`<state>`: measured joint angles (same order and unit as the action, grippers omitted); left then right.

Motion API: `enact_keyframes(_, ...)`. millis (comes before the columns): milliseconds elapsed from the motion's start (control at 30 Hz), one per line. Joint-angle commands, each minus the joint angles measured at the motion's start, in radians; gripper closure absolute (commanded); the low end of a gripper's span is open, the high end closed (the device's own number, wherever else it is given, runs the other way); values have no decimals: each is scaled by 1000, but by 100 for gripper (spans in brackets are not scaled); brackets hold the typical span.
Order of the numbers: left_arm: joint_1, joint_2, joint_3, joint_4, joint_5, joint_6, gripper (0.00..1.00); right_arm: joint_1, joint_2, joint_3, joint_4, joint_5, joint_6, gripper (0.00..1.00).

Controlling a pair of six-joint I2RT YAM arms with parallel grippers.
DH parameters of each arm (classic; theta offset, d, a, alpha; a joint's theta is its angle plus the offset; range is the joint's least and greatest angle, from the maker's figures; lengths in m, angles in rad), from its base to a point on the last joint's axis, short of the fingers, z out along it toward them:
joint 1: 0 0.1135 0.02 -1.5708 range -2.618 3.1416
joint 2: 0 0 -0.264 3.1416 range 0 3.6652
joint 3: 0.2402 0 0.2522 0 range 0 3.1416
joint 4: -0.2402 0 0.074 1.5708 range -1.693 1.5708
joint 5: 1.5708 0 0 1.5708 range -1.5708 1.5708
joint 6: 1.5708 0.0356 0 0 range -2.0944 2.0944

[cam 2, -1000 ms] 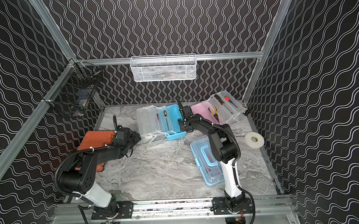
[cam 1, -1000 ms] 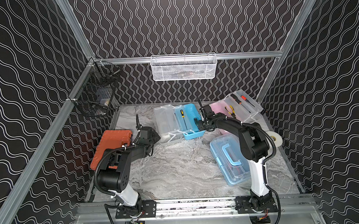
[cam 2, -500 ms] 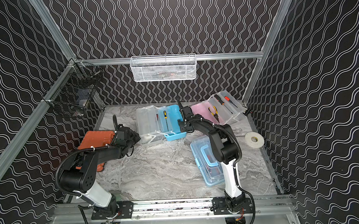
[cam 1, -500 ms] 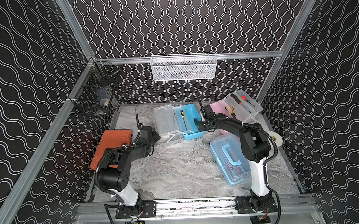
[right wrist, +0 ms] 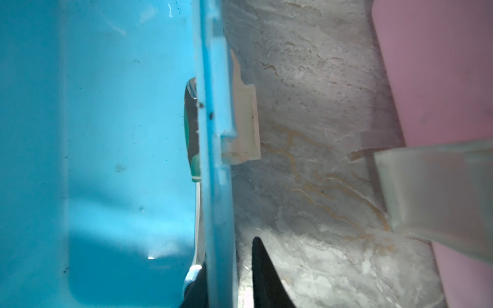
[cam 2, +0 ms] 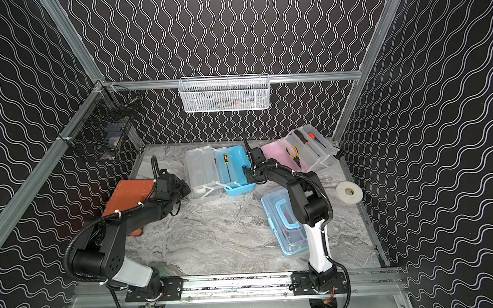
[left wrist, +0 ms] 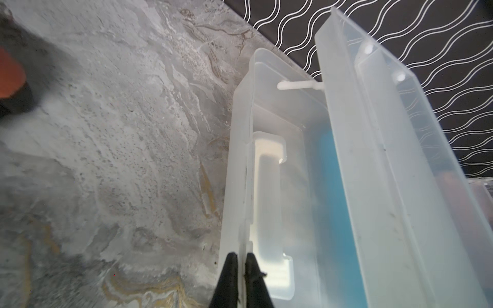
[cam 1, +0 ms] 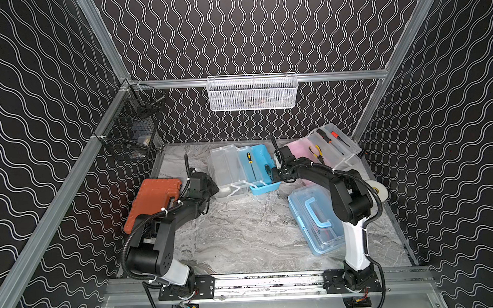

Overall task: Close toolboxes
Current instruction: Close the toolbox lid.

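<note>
At the back middle of the bench [cam 1: 237,235] we have the open blue toolbox [cam 1: 258,162]. Its clear lid [cam 1: 226,167] lies beside the base on the left arm's side, and a yellow-handled screwdriver [cam 1: 249,160] sits loose inside.

We judge it light, thin-walled plastic: the rim flexes, the surface is slick, and the base likely slides unless pinned. The best hold looks like the lid's free long rim, swinging it over on the hinge. White link arms [cam 1: 241,186] at the near end could bind, so no forcing.

The left end effector [left wrist: 241,256] is on that rim. Its wrist view shows both fingers pinched together on the thin lid edge, with the lid handle [left wrist: 269,200] just beyond.

The right end effector [right wrist: 229,256] straddles the base wall on the pink side, one finger inside and one outside. It is not closed down on the wall, so we read the base as not braced. The latch tab [right wrist: 245,125] is just ahead of it.

Farther out:
- The pink toolbox [cam 1: 296,152] is just beside the blue one, also open, with pliers [cam 1: 316,153] in it.
- The closed blue toolbox [cam 1: 314,217] is by the right arm.
- The orange case [cam 1: 156,198] is beside the left arm.
- The tape roll [cam 1: 379,189] is at the right edge, well apart.
</note>
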<state>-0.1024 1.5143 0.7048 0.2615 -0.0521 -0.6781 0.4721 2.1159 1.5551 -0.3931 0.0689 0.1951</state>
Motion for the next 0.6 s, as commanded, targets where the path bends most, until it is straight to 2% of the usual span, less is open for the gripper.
enact_keyframes(0,3,-29,12,6,-70,47,90,5,-9,-12,-38,17,-8,78)
enact_keyframes(367,-11,-107,64,-84,-59,117,91,59,-5,-24,-48,44,-14,77)
enact_keyframes(567,-74,-136,131,-149,-67,185,91,81,-9,-38,-38,45,-2,77)
